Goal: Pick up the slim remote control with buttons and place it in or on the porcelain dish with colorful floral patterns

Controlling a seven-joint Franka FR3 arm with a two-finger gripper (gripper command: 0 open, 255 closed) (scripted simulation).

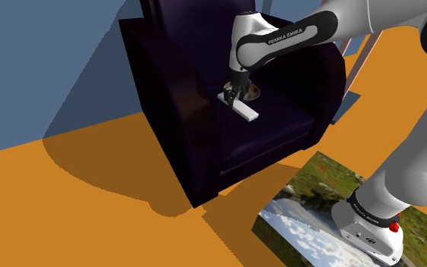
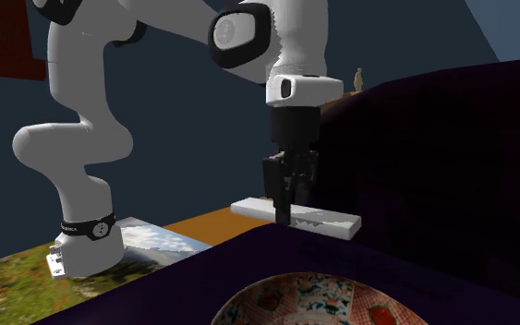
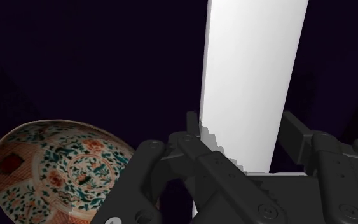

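The remote (image 1: 241, 109) is a plain white slim bar lying across the seat of a dark armchair (image 1: 204, 144). My black gripper (image 1: 230, 94) comes straight down near its middle and is shut on it. From the second exterior view the fingers (image 2: 284, 198) clasp the remote (image 2: 315, 220) near its middle, low over the seat edge. Along the gripper (image 3: 244, 159), the remote (image 3: 250, 89) runs away between both fingers. The floral dish (image 3: 50, 168), white with red and green patterns, sits on the seat close beside the gripper. The same dish (image 2: 313, 295) lies empty in the foreground.
The armchair's high back (image 1: 181, 30) and padded arms (image 1: 329, 72) wall in the seat on three sides. Orange floor (image 1: 67, 197) spreads around it, with a blue wall (image 1: 45, 61) behind. My stand (image 1: 310, 205) rests on a landscape picture.
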